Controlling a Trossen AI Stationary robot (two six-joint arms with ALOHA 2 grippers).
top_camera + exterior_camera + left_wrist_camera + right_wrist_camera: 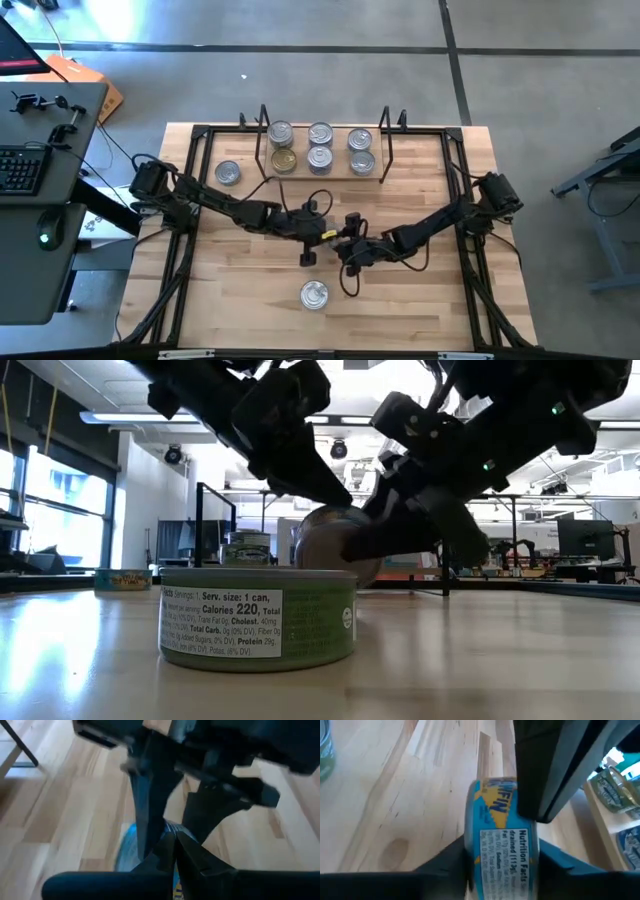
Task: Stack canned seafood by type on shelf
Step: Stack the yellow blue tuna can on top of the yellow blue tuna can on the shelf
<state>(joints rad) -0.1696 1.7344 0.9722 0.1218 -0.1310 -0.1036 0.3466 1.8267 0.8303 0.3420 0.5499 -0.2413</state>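
A blue-labelled tin [502, 820] stands on edge between my right gripper's [502, 865] fingers at the table's middle [348, 262]. In the low view its flat face [325, 545] looks toward the near edge. My left gripper [172, 840] is shut just left of it [308, 255], tips by the tin's upper rim. A green-labelled tin [258, 620] sits flat on its base near the front edge [314, 295]. Several tins [320, 145] stand on the shelf [320, 178]. One more tin [228, 172] rests on the table left of it. My right gripper pinches the blue tin across its two flat ends [530, 855], one finger on each, the label band between them. It comes from the table's right. The tin is on edge; the green tin hides whether its lower rim touches the table. My left gripper's finger [540, 780] is by the tin's rim; whether it touches, I cannot tell.
The shelf's black upright ends [262, 140] [385, 145] rise at the table's far side. Both arms cross toward the centre, with cables alongside. Bare wood [230, 290] lies left and right of the green tin. A desk with a keyboard [20, 170] is beyond the left edge.
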